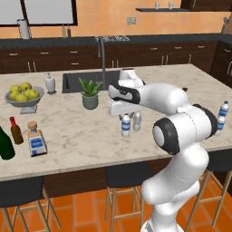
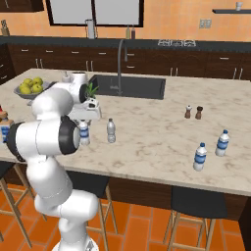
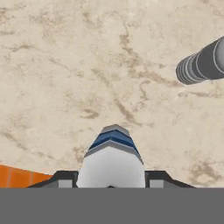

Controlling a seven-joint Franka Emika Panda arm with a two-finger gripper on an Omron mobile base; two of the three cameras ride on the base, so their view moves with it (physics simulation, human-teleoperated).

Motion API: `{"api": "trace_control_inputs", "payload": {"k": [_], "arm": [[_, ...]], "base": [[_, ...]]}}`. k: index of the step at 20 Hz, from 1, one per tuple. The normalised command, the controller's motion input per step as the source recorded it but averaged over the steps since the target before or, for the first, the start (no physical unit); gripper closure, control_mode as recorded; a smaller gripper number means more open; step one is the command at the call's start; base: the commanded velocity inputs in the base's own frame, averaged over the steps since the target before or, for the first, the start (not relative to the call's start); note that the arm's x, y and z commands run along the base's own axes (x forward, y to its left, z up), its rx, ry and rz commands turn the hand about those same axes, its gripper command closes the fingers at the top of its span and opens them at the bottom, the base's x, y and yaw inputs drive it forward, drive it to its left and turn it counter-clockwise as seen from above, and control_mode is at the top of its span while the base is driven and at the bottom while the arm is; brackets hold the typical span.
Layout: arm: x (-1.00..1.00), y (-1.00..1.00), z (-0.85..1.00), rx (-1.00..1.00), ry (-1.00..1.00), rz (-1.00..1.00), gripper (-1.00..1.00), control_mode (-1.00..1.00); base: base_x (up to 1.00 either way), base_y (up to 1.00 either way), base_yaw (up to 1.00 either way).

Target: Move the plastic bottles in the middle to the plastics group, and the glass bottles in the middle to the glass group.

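1. While our gripper point(image 1: 125, 114) hangs right over the blue-label water bottle point(image 1: 126, 125) near the middle of the counter's point(image 1: 81, 136) front edge, the hand view shows that bottle point(image 3: 113, 153) rising between the finger tips; we cannot tell whether they are apart or pressing on it.
2. The plain grey bottle point(image 1: 137, 121) stands just beside it, toward the sink side.
3. The plastics group point(image 2: 211, 149) waits near the counter's right front corner, well apart.
4. The corked square bottle point(image 1: 36, 139) sits by the left front edge, beside the wine bottle point(image 1: 5, 144) and the red-capped sauce bottle point(image 1: 16, 130).
5. We judge the water bottle light, thin-walled and a bit slick, so it may squash or tip.
6. We would take hold on the body just under the shoulder, with modest force.
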Motion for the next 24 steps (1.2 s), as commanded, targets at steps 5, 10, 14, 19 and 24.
{"api": "trace_control_inputs", "payload": {"k": [5, 10, 14, 19, 24], "arm": [[-0.54, -0.9, 0.21, 0.0, 0.0, 0.0, 1.0, -1.0], [-0.38, -1.0, 0.27, 0.0, 0.0, 0.0, 1.0, -1.0], [-0.32, -1.0, 0.26, 0.0, 0.0, 0.0, 1.0, -1.0], [-0.28, -1.0, 0.19, -0.01, 0.0, 0.0, 1.0, -1.0], [-0.24, -1.0, 0.02, -0.04, 0.0, -0.01, 1.0, -1.0]], "base": [[0.0, 0.0, 0.0], [0.0, 0.0, 0.0], [0.0, 0.0, 0.0], [0.0, 0.0, 0.0], [0.0, 0.0, 0.0]]}}
